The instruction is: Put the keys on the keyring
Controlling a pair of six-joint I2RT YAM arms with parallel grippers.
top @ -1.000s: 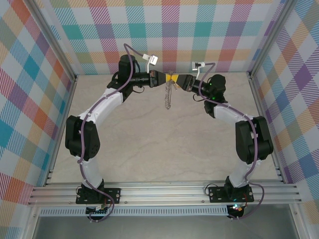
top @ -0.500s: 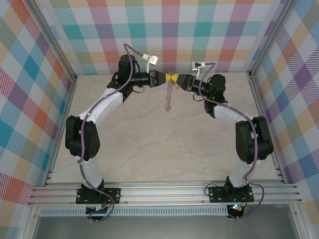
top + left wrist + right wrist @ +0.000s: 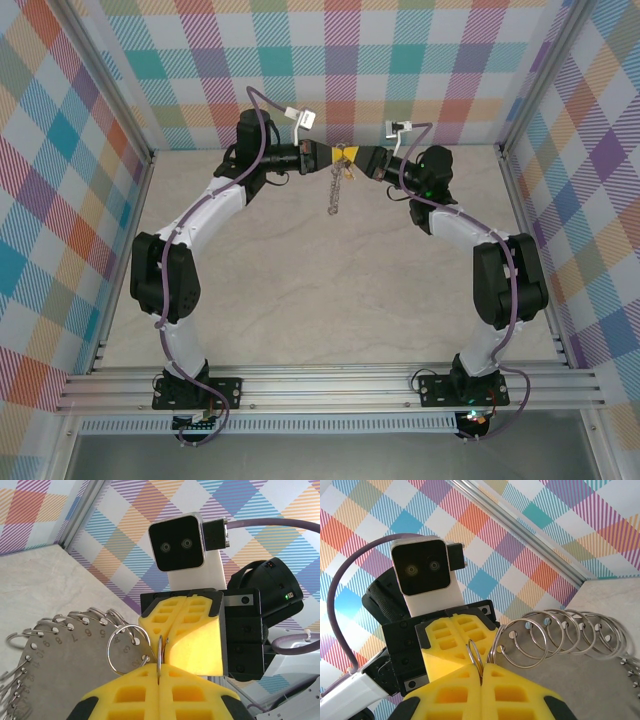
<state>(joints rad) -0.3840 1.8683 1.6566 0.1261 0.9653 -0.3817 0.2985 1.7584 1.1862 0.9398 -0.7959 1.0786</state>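
- The keyring [image 3: 65, 665] hangs in the air between the two arms, over the far end of the table [image 3: 300, 290]. In the top view it trails down as a silvery string.
- Left gripper [image 3: 159, 677]: yellow ribbed fingers pressed together, nipping one thin wire loop [image 3: 159, 652] of the keyring edge-on.
- Right gripper [image 3: 481, 680]: fingers likewise pressed together with no gap, and the same loop rises out of their seam. The two pincers meet tip to tip at the keyring.
- The keyring's body is a flat, dull grey metal plate with a curved edge. It has small holes along the rim, and a shiny split ring [image 3: 555, 630] passes through each hole (they fan out like a coil).
- Stamped digits [image 3: 55, 640] sit by the holes; an 8 and a 7 can be read, the rest less surely.
- Above the other gripper's fingers in each wrist view is the other arm's white camera box [image 3: 185, 545], with two round lenses.
- A purple cable [image 3: 340, 610] arcs beside the keyring.
- The table below the keyring is pale and marbled, and plaid walls [image 3: 350, 60] surround it.
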